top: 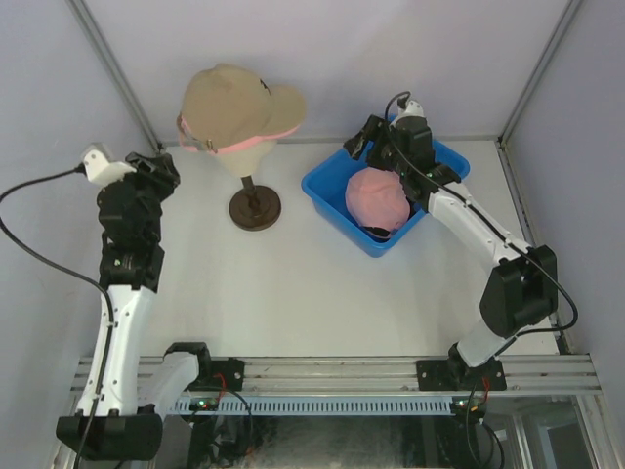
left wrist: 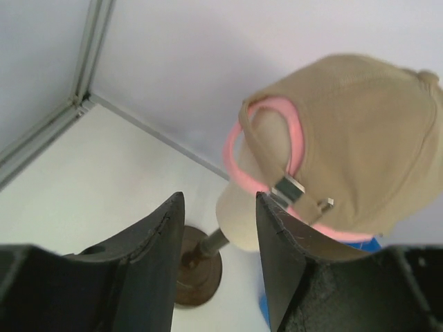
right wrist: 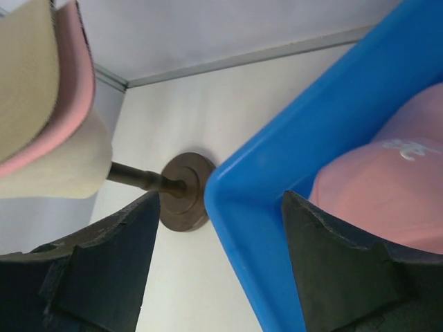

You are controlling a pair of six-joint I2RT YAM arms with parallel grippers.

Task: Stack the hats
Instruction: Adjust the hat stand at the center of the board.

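Note:
A tan hat (top: pixel 239 103) sits on top of a pink hat (top: pixel 256 144) on the mannequin head; only the pink one's rim shows. In the left wrist view the tan hat (left wrist: pixel 360 138) shows its back strap and buckle, with the pink strap (left wrist: pixel 234 155) under it. Another pink hat (top: pixel 376 195) lies in the blue bin (top: pixel 327 186) on a dark hat (top: pixel 379 233). My left gripper (top: pixel 168 168) (left wrist: pixel 219 200) stands open and empty, left of the mannequin. My right gripper (top: pixel 359 145) (right wrist: pixel 220 200) hangs open and empty over the bin's far left rim, next to the pink hat (right wrist: pixel 387 194).
The mannequin head (left wrist: pixel 239 218) stands on a thin post with a round brown base (top: pixel 255 207) (right wrist: pixel 183 190). The blue bin (right wrist: pixel 277 173) sits right of it. White walls with metal corner posts close in the back and sides.

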